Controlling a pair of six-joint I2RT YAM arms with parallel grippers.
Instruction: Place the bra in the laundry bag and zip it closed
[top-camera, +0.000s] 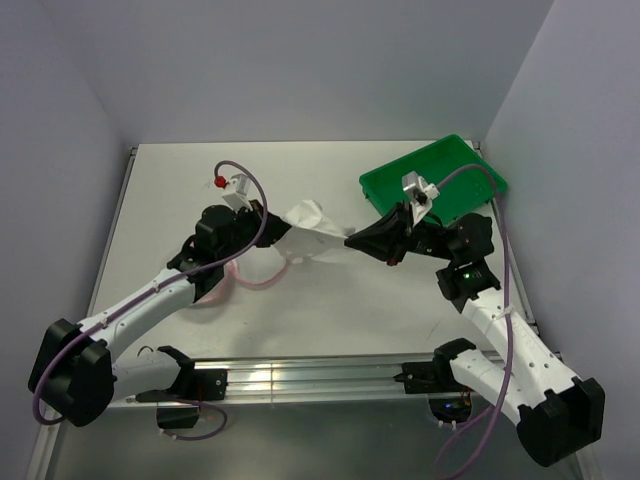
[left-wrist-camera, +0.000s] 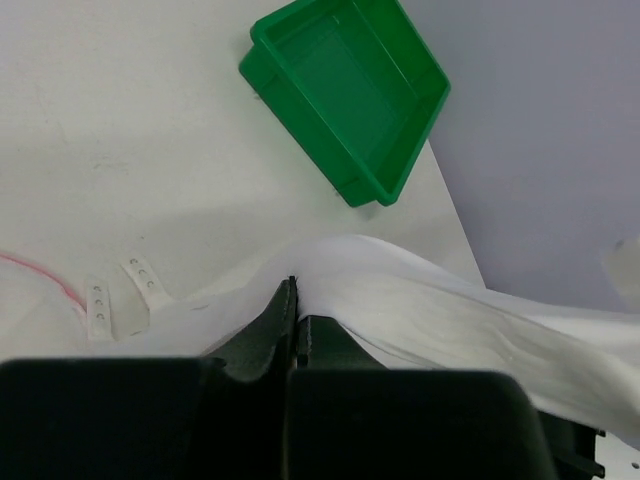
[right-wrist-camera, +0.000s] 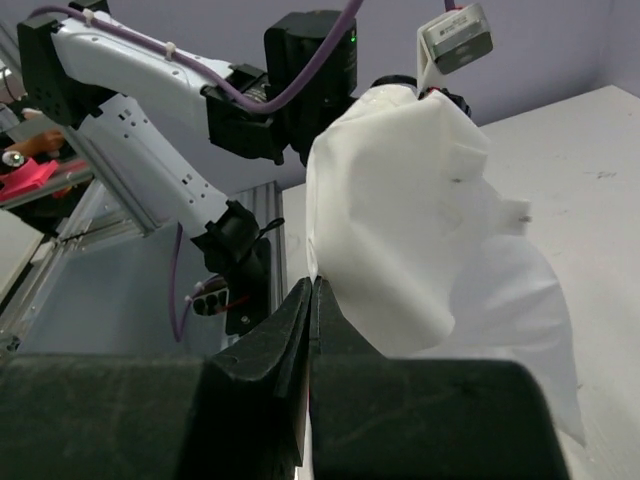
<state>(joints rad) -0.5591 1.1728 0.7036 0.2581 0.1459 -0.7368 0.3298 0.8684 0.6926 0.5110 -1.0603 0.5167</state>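
The left gripper (top-camera: 283, 238) is pinched closed on one end of the white bra (top-camera: 312, 230). The right gripper (top-camera: 352, 241) is clamped on the opposite end. The bra is stretched between the two fingertips over the middle of the table (top-camera: 330, 310), with its long axis running left to right. A green tray (top-camera: 470, 175) sits behind the right gripper.

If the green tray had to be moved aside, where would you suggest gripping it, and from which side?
Pinch the rim of one long wall of the green tray, descending from above with one finger inside, one outside: it lies flat and open-topped, with thin upright walls. The right gripper is nearer, though it is shut on the white fabric.
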